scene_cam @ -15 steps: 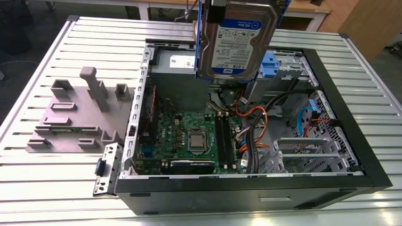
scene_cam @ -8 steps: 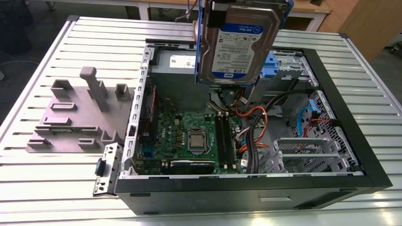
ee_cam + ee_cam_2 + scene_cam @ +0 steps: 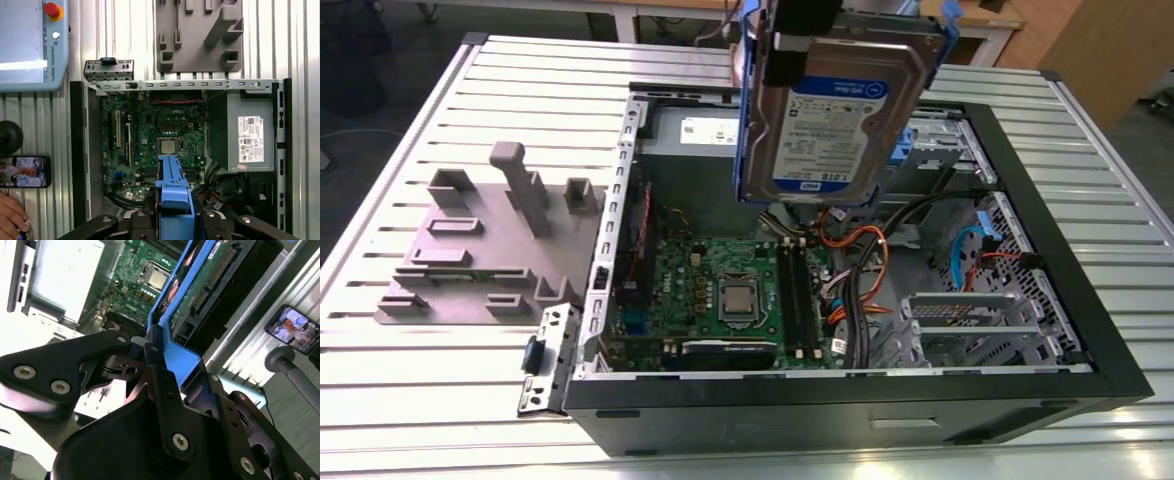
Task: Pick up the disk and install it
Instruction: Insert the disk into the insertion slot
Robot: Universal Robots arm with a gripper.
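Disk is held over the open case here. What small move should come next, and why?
Probably shift it toward the exterior view's right. The hand grips the disk by its blue frame, upright above the motherboard, while the metal cage sits at that side of the computer case.

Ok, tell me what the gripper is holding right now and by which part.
The gripper is shut on the disk, clamped on one end of its blue carrier; the disk hangs upright above the open computer case.
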